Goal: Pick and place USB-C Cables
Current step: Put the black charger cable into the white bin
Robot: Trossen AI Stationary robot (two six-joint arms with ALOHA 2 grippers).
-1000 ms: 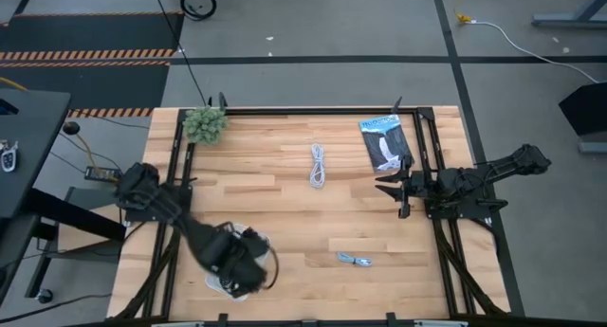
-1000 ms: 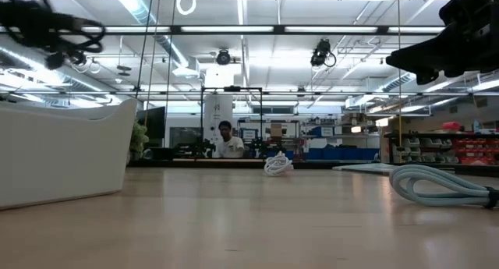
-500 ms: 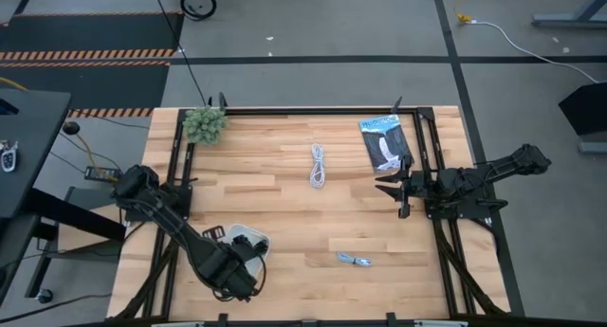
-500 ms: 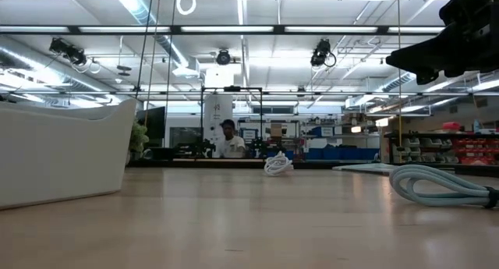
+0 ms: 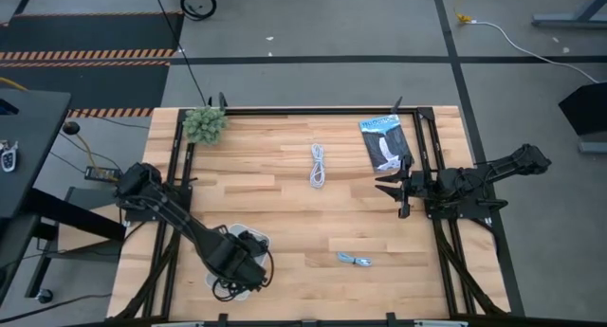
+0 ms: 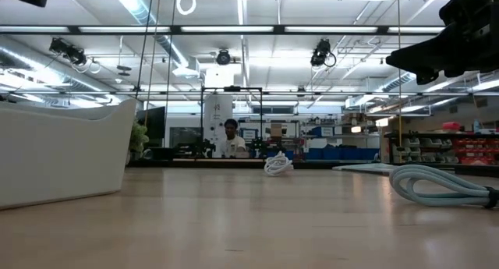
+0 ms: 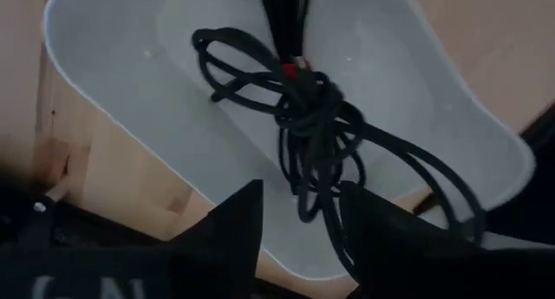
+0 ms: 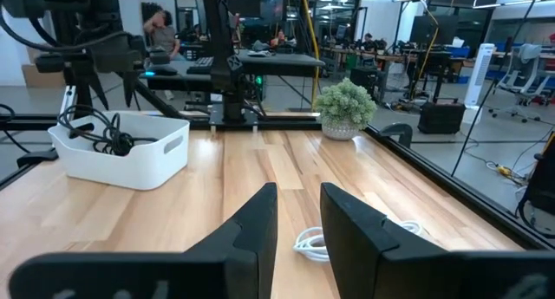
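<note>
Pale wooden planks make up my table (image 5: 285,208), framed by black rails, with a grey concrete floor around it and a long, brightly lit workshop behind. The white tray (image 5: 216,280) sits at the table's near left corner, and I place the black cable in it.

My left gripper (image 7: 299,214) hangs just over the tray, fingers spread apart and holding nothing. My left wrist view shows what lies inside: the black cable with a red tie (image 7: 299,100), tangled with more black cable into one loose heap on the tray floor, some loops draped over the rim. From above, my arm hides most of that. At table height the tray is only a blank white wall (image 6: 66,152).

Well to the right of the tray, toward the near edge, lies the silvery-grey cable (image 5: 355,261). The white cable (image 5: 318,164) lies farther back, near the table's middle. A black-and-blue packet (image 5: 384,142) rests at the far right, and a small green plant (image 5: 205,124) stands at the far corner behind the tray.

My right gripper (image 5: 391,190) waits at the right edge across from the tray, fingers parted and empty. A person (image 6: 229,140) sits far off in the room.
</note>
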